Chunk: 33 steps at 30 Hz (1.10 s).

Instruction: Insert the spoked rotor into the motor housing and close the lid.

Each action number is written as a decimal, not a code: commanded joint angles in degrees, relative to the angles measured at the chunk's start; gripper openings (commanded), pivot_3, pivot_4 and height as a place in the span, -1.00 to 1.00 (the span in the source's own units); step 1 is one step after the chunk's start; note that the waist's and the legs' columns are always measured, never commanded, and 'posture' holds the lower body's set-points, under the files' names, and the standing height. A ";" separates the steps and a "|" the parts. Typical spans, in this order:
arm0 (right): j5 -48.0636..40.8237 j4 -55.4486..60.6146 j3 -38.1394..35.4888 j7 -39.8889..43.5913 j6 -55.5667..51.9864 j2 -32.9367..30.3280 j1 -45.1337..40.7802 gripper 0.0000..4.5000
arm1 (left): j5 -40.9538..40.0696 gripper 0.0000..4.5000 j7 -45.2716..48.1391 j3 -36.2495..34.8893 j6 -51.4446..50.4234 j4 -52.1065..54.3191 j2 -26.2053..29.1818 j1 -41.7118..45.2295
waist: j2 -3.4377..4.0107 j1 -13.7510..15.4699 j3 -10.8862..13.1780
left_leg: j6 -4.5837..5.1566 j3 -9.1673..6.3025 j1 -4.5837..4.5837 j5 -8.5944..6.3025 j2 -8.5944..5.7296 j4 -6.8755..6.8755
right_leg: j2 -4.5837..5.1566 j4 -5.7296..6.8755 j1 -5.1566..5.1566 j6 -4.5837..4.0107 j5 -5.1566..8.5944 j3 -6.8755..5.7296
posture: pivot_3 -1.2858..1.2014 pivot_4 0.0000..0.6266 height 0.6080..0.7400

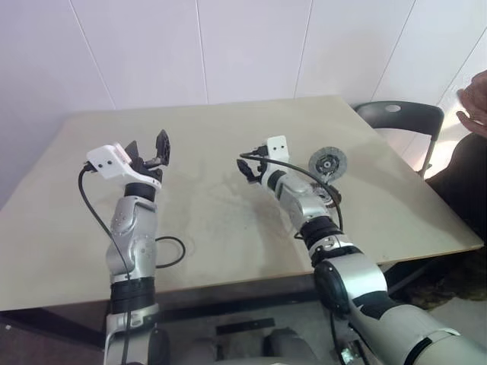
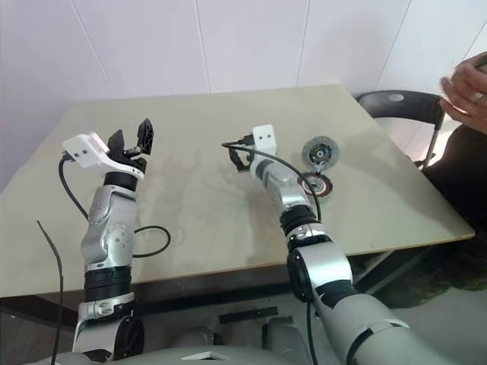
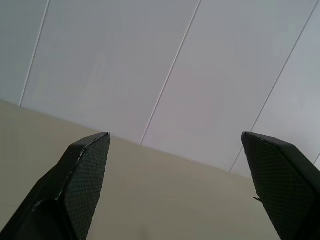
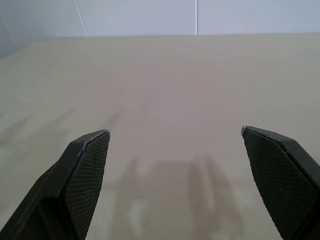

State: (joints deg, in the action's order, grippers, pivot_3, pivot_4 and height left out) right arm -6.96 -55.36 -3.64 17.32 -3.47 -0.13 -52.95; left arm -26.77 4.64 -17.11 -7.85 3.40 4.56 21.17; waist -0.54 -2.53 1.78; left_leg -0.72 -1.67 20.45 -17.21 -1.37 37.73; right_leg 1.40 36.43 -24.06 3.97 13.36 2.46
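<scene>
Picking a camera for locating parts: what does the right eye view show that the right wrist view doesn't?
Right eye: flat round dark grey lid, copper-wound round motor housing by the right arm, a person's hand, a black chair. Right wrist: the right end effector, its black textured fingers close up, wide apart. Both: beige tabletop, white panelled wall.

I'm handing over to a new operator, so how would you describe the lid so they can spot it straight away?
Start at the beige table and go to the side nearest the black chair. Just beyond the right arm's forearm lie two round parts. The lid is the farther one: a flat grey disc with a dark centre, lacking the copper-coloured ring of the motor housing beside it.
</scene>
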 commanded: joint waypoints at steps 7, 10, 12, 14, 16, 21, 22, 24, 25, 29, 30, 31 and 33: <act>-0.85 2.72 -1.16 0.96 3.30 -0.91 -1.56 0.97 | 0.63 0.98 0.16 0.16 1.11 0.80 0.50 1.26 | 0.00 0.00 0.00 | 0.00 0.00 0.00 0.00 0.00 0.00 | 0.00 0.00 0.00 0.00 0.00 0.00 | 0.03 -1.00 1.00; -0.23 4.37 -1.26 0.60 7.61 -1.84 -0.31 0.97 | 2.39 0.98 0.65 0.90 1.23 0.34 1.39 0.19 | 0.00 0.00 0.00 | 0.00 0.00 0.00 0.00 0.00 0.00 | 0.00 0.00 0.00 0.00 0.00 0.00 | 0.03 -1.00 1.00; 0.26 6.06 -1.14 0.65 11.19 -2.41 0.80 0.97 | 2.80 0.98 1.02 1.06 1.23 0.36 1.64 -0.53 | 0.00 0.00 0.00 | 0.00 0.00 0.00 0.00 -0.01 0.00 | 0.00 0.00 0.00 0.00 0.00 0.00 | 0.03 -1.00 1.00; 2.56 8.85 0.03 -0.33 16.94 -3.72 2.81 0.97 | 2.82 0.98 1.08 0.80 0.99 0.42 1.87 -1.15 | -0.01 0.01 0.00 | 0.00 0.00 0.00 0.00 -0.01 -0.01 | 0.00 -0.01 0.00 0.00 0.00 0.00 | 0.03 -1.00 1.00; 7.92 12.07 2.89 -2.91 24.90 -6.03 5.43 0.97 | 2.89 0.98 1.07 0.53 0.84 0.33 2.02 -1.42 | -0.01 0.13 0.00 | 0.00 0.00 0.02 0.00 -0.02 -0.01 | 0.01 -0.02 0.00 0.00 0.00 0.00 | 0.03 -1.00 1.00; 9.90 18.52 1.94 -8.40 25.97 -8.53 11.11 0.97 | 3.06 0.98 1.06 0.97 0.71 0.77 2.03 -1.82 | -0.03 0.08 -0.02 | 0.00 0.01 0.00 0.00 -0.03 0.00 | 0.03 0.00 0.00 0.01 0.00 0.02 | 0.03 -1.00 1.00; 9.53 19.80 1.49 -8.99 24.38 -8.66 12.13 0.97 | 3.12 0.98 1.11 1.08 0.67 0.90 2.07 -1.95 | -0.02 0.06 -0.02 | 0.00 0.01 -0.05 0.00 -0.02 -0.01 | 0.02 0.01 0.04 0.01 0.00 0.02 | 0.03 -1.00 1.00; 9.18 22.93 1.32 -9.08 22.18 -9.12 14.51 0.97 | 2.95 0.98 1.31 1.04 0.54 1.41 2.18 -2.50 | -0.02 0.08 -0.01 | 0.00 0.01 -0.07 0.00 -0.02 0.00 | 0.01 0.04 0.05 0.01 0.00 0.03 | 0.03 -1.00 1.00; 9.05 24.12 1.13 -9.22 21.20 -9.40 15.40 0.97 | 2.76 0.98 1.37 0.84 0.44 1.63 2.27 -2.86 | -0.02 0.09 -0.01 | 0.00 0.01 -0.08 0.00 -0.02 0.00 | 0.01 0.04 0.06 0.01 0.00 0.03 | 0.03 -1.00 1.00; 9.21 24.85 0.22 -11.43 18.79 -9.99 15.57 0.97 | 2.50 0.98 1.36 0.44 0.33 1.50 2.40 -3.28 | -0.02 0.12 -0.01 | 0.01 0.02 -0.08 0.01 -0.02 0.02 | 0.00 0.03 0.08 0.01 0.00 0.03 | 0.03 -1.00 1.00; 9.29 24.39 0.08 -12.11 18.53 -9.85 15.06 0.97 | 2.53 0.98 1.34 0.64 0.37 1.30 2.21 -2.98 | -0.02 0.15 -0.01 | 0.01 0.01 -0.09 0.01 -0.02 0.03 | -0.01 0.03 0.09 0.01 0.00 0.03 | 0.03 -1.00 1.00; 9.35 24.03 0.04 -12.61 18.28 -9.67 14.62 0.97 | 2.59 0.98 1.37 0.97 0.36 1.21 2.01 -2.70 | -0.02 0.16 -0.01 | 0.01 0.01 -0.11 0.01 -0.02 0.04 | -0.01 0.03 0.12 0.00 0.00 0.02 | 0.03 -1.00 1.00; 9.84 23.50 0.38 -13.41 18.28 -9.38 13.88 0.97 | 2.96 0.98 1.65 1.76 0.40 1.08 1.84 -2.31 | -0.02 0.12 -0.01 | 0.01 0.01 -0.11 0.01 -0.02 0.05 | -0.03 0.03 0.12 0.00 0.00 0.03 | 0.03 -1.00 1.00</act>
State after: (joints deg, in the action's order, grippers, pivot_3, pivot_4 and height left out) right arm 2.89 -33.48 -3.07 4.83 14.51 -9.88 -36.37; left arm -24.22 5.75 -16.25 -8.06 2.81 6.15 17.38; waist -0.56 -2.41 1.77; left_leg -0.71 -1.66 20.35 -17.20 -1.40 37.78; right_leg 1.37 36.45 -23.93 3.97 13.36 2.49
